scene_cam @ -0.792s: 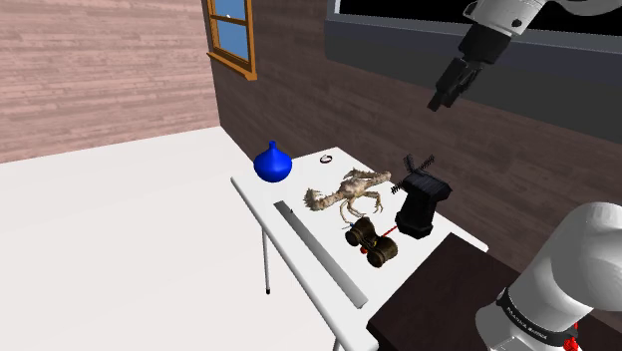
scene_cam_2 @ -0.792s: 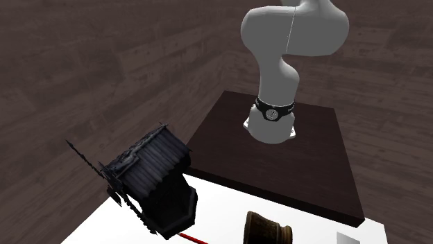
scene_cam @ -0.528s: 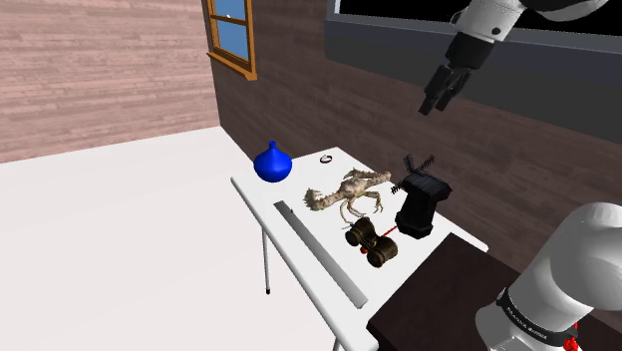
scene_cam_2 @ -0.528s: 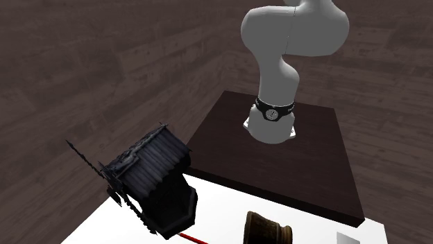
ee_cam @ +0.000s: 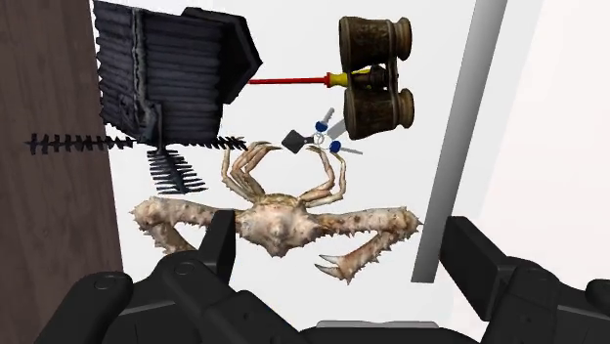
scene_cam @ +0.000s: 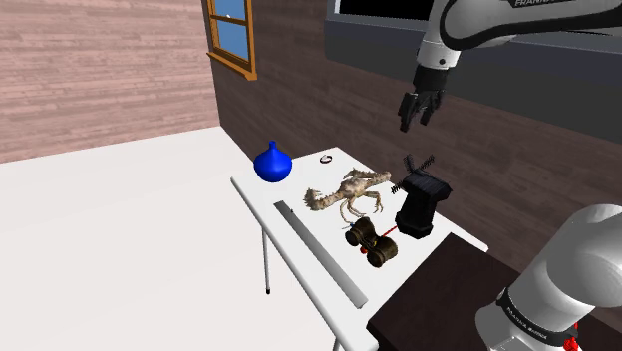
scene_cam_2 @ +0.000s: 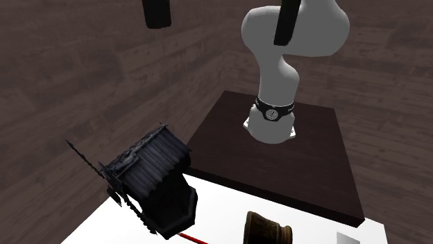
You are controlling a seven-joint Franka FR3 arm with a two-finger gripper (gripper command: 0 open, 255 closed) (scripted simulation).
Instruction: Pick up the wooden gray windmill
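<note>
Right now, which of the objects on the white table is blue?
The round vase with the narrow neck, at the table end farthest from the stand. The crab is pale tan, the windmill dark gray, the binoculars brown.

The two fingers (ee_cam: 217, 244) stand wide apart, touching nothing. Past them a spiny crab (ee_cam: 279, 223) lies on the white worktop (ee_cam: 391, 176). Beyond the crab are small keys (ee_cam: 315, 139). Farther on come a dark windmill (ee_cam: 181, 73), a red screwdriver (ee_cam: 293, 80) and binoculars (ee_cam: 376, 78). A grey strip (ee_cam: 459, 147) runs beside the binoculars.
</note>
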